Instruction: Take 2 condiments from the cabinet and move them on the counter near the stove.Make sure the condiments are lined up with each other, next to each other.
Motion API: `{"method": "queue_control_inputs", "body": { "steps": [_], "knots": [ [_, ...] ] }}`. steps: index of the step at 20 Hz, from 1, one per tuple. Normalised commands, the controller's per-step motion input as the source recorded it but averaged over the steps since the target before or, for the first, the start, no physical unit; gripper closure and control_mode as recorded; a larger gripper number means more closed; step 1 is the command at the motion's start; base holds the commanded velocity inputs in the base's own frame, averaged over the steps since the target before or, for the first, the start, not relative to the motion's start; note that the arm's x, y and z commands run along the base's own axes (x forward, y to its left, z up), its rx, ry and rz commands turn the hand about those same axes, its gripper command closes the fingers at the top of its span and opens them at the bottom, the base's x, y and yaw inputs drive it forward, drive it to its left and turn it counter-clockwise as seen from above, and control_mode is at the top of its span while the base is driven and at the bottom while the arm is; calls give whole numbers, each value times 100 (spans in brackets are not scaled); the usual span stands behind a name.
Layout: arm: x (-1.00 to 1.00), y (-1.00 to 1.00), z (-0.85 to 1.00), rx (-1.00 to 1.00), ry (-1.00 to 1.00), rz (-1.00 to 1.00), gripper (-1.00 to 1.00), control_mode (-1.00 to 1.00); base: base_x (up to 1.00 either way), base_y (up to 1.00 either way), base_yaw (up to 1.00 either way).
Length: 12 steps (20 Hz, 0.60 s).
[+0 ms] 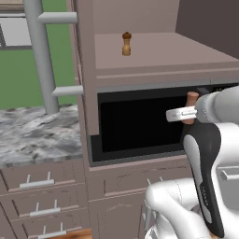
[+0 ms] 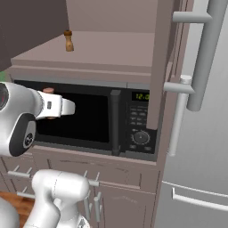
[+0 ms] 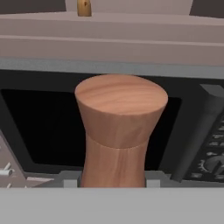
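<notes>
Now, by size, places taken from the microwave:
Cabinet [image 1: 88, 70]: encloses the microwave [image 2: 89, 120].
Bench [image 1: 37, 133]: left of it.
Gripper [image 3: 113, 177]: jaws clamped on reddish mill [image 3: 119, 131], upright before its door.
Darker mill [image 1: 126, 44]: on shelf above it.

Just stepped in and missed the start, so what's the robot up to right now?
The robot's claw is shut on a reddish-brown condiment shaker, holding it upright in front of the black microwave, below the cabinet shelf. A second, smaller brown bottle stands on that shelf. The marble counter lies off to the left.
</notes>
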Motion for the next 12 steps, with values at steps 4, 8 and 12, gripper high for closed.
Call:
{"method": "queue_control_inputs", "body": {
  "steps": [4, 8, 12],
  "knots": [
    [0, 0, 0, 0, 0, 0, 100, -100, 0, 0, 0],
    [0, 0, 0, 0, 0, 0, 100, 100, -3, 0, 0],
    [0, 0, 0, 0, 0, 0, 100, 100, -69, 0, 0]
  ]
}}
